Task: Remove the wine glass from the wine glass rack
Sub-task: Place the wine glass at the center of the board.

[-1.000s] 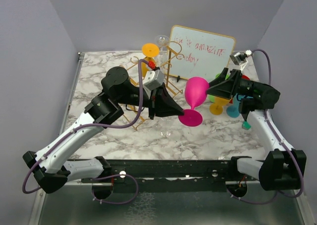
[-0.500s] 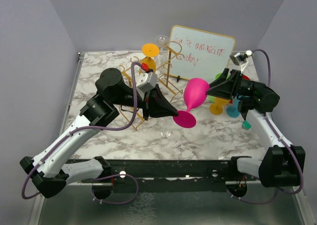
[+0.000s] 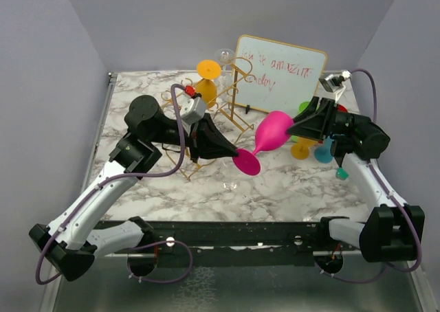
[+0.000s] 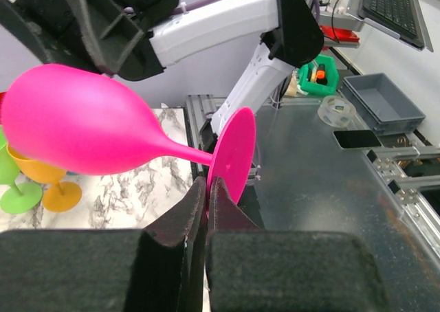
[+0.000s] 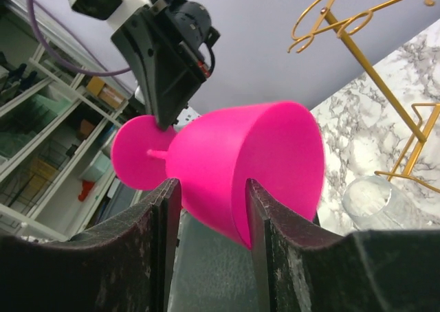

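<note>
The pink wine glass [image 3: 273,130] hangs tilted almost level above the table, held only at its foot. My left gripper [image 3: 237,154] is shut on the rim of its round foot [image 4: 230,154], the jaws pinched flat [image 4: 207,185]. My right gripper [image 3: 292,128] is part open around the rim of the bowl [image 5: 240,161], one finger outside and one at the open mouth [image 5: 210,188]. The gold wire wine glass rack [image 3: 232,111] stands behind the left gripper and still carries an orange glass [image 3: 207,78] and a clear glass [image 3: 225,54]. Its scroll ends show in the right wrist view [image 5: 357,51].
A gold-framed whiteboard [image 3: 278,75] stands at the back right. Orange [image 3: 300,149], teal [image 3: 323,152] and green [image 3: 303,108] glasses stand under my right arm. A clear glass [image 3: 231,185] stands on the marble in front of the rack.
My left gripper has drawn the pink foot a little left, so the leaning glass has tipped a little further toward level. The right gripper has kept its place at the bowl.
</note>
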You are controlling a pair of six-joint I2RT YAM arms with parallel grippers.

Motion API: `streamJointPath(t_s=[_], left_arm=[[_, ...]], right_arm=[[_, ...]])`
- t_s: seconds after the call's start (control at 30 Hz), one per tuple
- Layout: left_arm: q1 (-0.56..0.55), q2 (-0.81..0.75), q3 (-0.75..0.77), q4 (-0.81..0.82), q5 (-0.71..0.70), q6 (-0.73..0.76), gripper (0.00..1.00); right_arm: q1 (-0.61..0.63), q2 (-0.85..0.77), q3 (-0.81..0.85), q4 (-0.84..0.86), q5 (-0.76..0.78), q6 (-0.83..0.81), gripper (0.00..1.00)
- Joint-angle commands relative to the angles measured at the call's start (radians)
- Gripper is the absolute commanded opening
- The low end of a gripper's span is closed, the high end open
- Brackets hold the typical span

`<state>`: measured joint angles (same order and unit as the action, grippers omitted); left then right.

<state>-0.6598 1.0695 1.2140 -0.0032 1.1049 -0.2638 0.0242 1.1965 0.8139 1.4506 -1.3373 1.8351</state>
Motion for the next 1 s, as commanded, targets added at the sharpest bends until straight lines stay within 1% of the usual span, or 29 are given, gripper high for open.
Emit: streamJointPath(t_s=[0.0,0.1,0.2,0.23,0.3,0.4,0.53,0.6,0.63,0.7,0.77,0.8,0.87,0.9,0.97], left_arm=[[0.041,0.052,-0.05,0.086,-0.068,-0.014,0.0],[0.046,0.06,-0.056,0.109,-0.059,-0.026,0.0],[0.054,0.059,-0.067,0.121,-0.063,-0.032,0.0],[0.056,0.058,-0.072,0.129,-0.062,-0.037,0.0],[0.063,0.055,-0.076,0.134,-0.062,-0.038,0.0],[0.077,0.055,-0.079,0.131,-0.059,-0.039,0.0],[0.093,0.058,-0.084,0.121,-0.063,-0.034,0.0],[0.096,0.062,-0.084,0.12,-0.072,-0.037,0.0],[0.095,0.065,-0.081,0.119,-0.075,-0.043,0.05],[0.096,0.071,-0.075,0.12,-0.071,-0.054,0.09],[0.096,0.073,-0.069,0.113,-0.066,-0.063,0.25],[0.095,0.073,-0.064,0.104,-0.068,-0.062,0.29],[0.095,0.07,-0.058,0.08,-0.072,-0.054,0.44],[0.095,0.069,-0.055,0.072,-0.076,-0.052,0.49],[0.095,0.067,-0.053,0.058,-0.076,-0.052,0.52]], right_arm=[[0.032,-0.068,0.028,0.124,-0.038,0.062,0.49],[0.033,-0.07,0.034,0.132,-0.034,0.074,0.48],[0.033,-0.063,0.038,0.161,-0.033,0.104,0.41],[0.033,-0.061,0.038,0.158,-0.032,0.104,0.37],[0.033,-0.061,0.037,0.16,-0.031,0.107,0.34],[0.033,-0.06,0.039,0.154,-0.031,0.109,0.23],[0.033,-0.053,0.049,0.126,-0.03,0.108,0.02],[0.033,-0.049,0.054,0.113,-0.029,0.109,0.0],[0.033,-0.05,0.056,0.109,-0.027,0.108,0.0],[0.033,-0.053,0.06,0.101,-0.028,0.098,0.0],[0.033,-0.061,0.064,0.061,-0.034,0.064,0.0],[0.033,-0.069,0.065,0.03,-0.037,0.04,0.0],[0.033,-0.085,0.063,-0.035,-0.044,-0.019,0.0],[0.033,-0.092,0.063,-0.074,-0.048,-0.046,0.0],[0.033,-0.101,0.062,-0.137,-0.054,-0.087,0.0]])
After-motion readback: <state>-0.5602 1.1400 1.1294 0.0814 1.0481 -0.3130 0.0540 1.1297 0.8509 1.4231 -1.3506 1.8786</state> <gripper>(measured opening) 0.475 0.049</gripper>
